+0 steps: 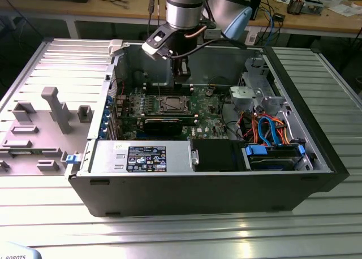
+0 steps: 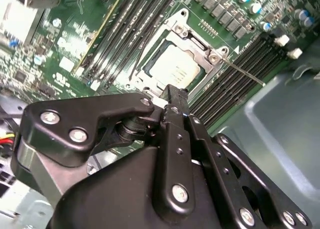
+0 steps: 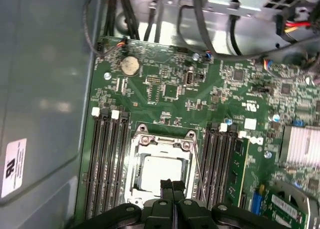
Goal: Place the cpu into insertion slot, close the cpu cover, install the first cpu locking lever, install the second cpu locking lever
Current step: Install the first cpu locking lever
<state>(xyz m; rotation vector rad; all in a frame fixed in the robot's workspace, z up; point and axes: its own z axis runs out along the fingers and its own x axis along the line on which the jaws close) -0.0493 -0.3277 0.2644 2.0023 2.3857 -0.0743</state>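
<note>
The arm reaches down into an open computer case [image 1: 198,191] that lies on a ribbed metal table [image 1: 169,236]; the tool [image 1: 181,72] hangs over the green motherboard [image 3: 175,89], just above the insertion slot [image 1: 171,104]; in both wrist views the tool [image 3: 171,188] [image 2: 175,96] has its fingers pressed together with nothing pinched between them, the tips just beside one edge of the socket; the cpu [image 3: 162,170] [image 2: 175,68] lies flat in the slot, its pale top showing through the window of the cpu cover [image 3: 163,141], which lies down around it; a thin metal lever rod [image 2: 245,72] juts out past a corner of the socket, over the black memory slots [image 3: 107,159]; whether it is latched I cannot tell.
</note>
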